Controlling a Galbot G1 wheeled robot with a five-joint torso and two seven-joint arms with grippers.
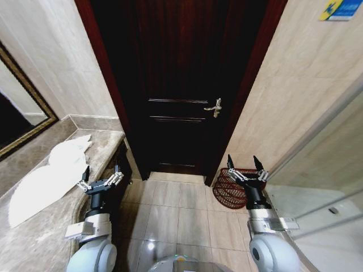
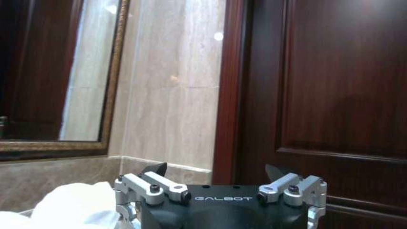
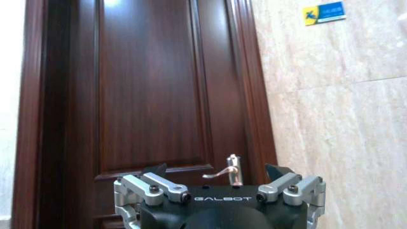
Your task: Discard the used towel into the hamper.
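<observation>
A crumpled white towel [image 1: 48, 178] lies on the marble counter [image 1: 34, 232] at the left, and a corner of the towel [image 2: 76, 205] appears in the left wrist view. My left gripper [image 1: 101, 173] hovers open just right of the towel, at the counter's edge, holding nothing. The hamper [image 1: 232, 190], a dark red-brown wire basket, stands on the floor by the right wall beside the door. My right gripper [image 1: 247, 163] is open and empty, raised in front of the hamper's rim. Both open grippers [image 2: 216, 171] [image 3: 216, 169] point toward the door.
A dark wooden door [image 1: 181, 85] with a metal handle [image 1: 214, 107] is shut straight ahead. A framed mirror [image 1: 20, 113] hangs above the counter. A glass shower panel [image 1: 323, 170] runs along the right. Tiled floor [image 1: 176, 215] lies between counter and hamper.
</observation>
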